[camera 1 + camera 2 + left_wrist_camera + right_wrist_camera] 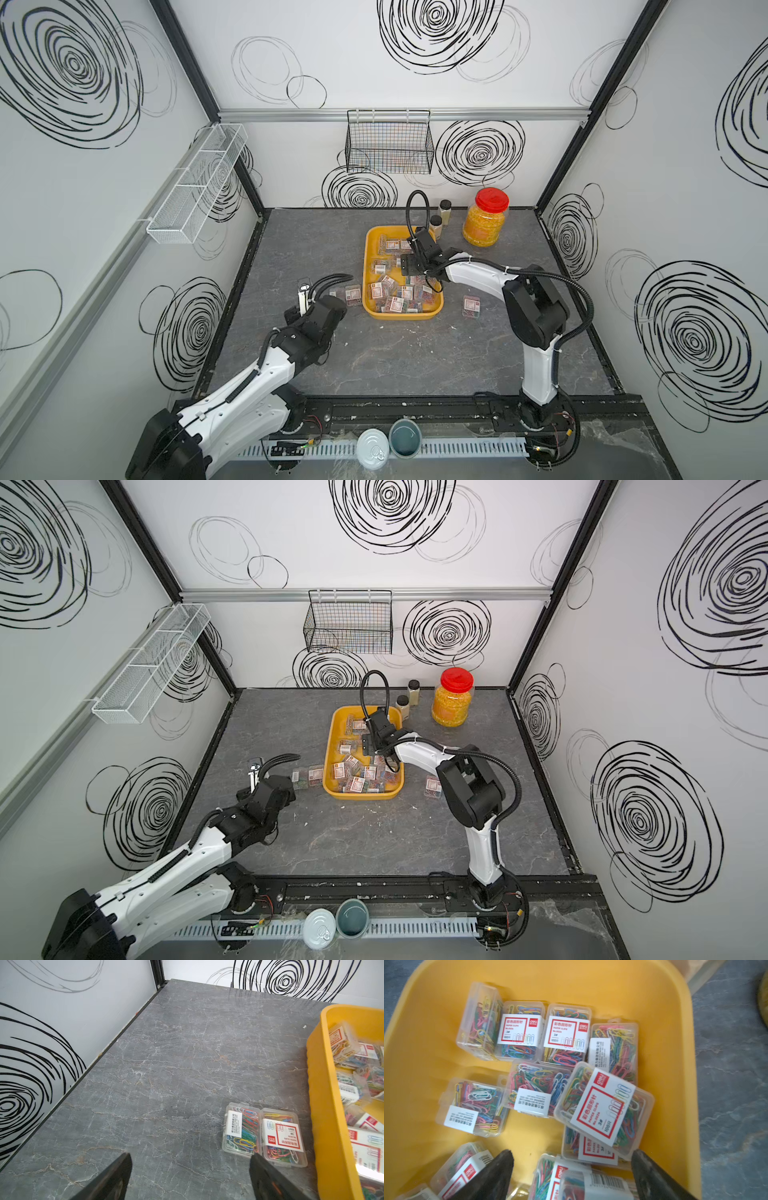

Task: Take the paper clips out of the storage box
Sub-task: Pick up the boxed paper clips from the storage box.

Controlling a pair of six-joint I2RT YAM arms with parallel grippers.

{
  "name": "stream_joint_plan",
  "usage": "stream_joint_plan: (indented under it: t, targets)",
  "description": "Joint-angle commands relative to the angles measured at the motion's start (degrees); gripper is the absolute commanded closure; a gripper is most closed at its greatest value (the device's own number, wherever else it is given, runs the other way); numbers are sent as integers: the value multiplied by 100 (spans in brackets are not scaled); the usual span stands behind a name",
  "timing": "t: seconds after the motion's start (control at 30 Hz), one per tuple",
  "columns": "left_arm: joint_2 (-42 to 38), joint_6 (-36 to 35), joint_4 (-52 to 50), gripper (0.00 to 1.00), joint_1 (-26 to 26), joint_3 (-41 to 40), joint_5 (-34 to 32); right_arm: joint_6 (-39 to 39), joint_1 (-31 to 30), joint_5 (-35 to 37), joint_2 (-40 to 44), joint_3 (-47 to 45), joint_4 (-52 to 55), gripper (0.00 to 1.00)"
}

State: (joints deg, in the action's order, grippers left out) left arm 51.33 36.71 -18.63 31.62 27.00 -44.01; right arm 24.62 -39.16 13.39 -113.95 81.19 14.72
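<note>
The storage box (367, 266) (330, 750) is a shallow yellow tray at mid-table, and it holds several clear cases of paper clips (604, 1105). My right gripper (413, 272) (573, 1159) hovers open over the tray, with cases lying below and between its spread fingers and none gripped. Two cases (347, 294) (262, 1132) lie side by side on the table just left of the tray. Another case (471, 306) lies to the tray's right. My left gripper (309, 293) (190, 1159) is open and empty above bare table, one finger (261, 1169) close to the two cases.
A red-lidded jar of yellow grains (486, 222) and two black-capped bottles (440, 214) stand behind the tray. A black wire basket (388, 143) hangs on the back wall and a white mesh rack (195, 183) on the left wall. A tin (372, 449) and a cup (405, 436) sit at the front edge.
</note>
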Motion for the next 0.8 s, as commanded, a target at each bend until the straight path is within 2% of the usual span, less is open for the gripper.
stream_joint_plan:
  t: [0.0,0.17,0.3,0.37,0.43,0.57,0.67,0.77]
  targets:
    - [-35,117,-42,8,26,86,-161,106,-152,-167,-53,188,24,9]
    - [-17,126,-35,8,26,86,-168,79,-82,-190,289,29,-121,9]
    - [6,135,-48,8,26,96,-178,-30,121,-57,848,-544,-657,16]
    - [9,135,-53,8,28,95,-187,-266,169,124,1209,-988,-1114,15]
    - [0,137,-53,8,29,102,-193,-927,169,-98,1407,-1326,-1515,15]
    - [-2,144,-54,8,23,103,-194,-1260,301,-433,1145,-821,-561,15]
    - [0,142,-47,8,27,96,-198,-1514,508,-991,815,-504,-128,19]
    - [10,142,-53,7,34,97,-207,-1904,602,-1095,538,-307,168,22]
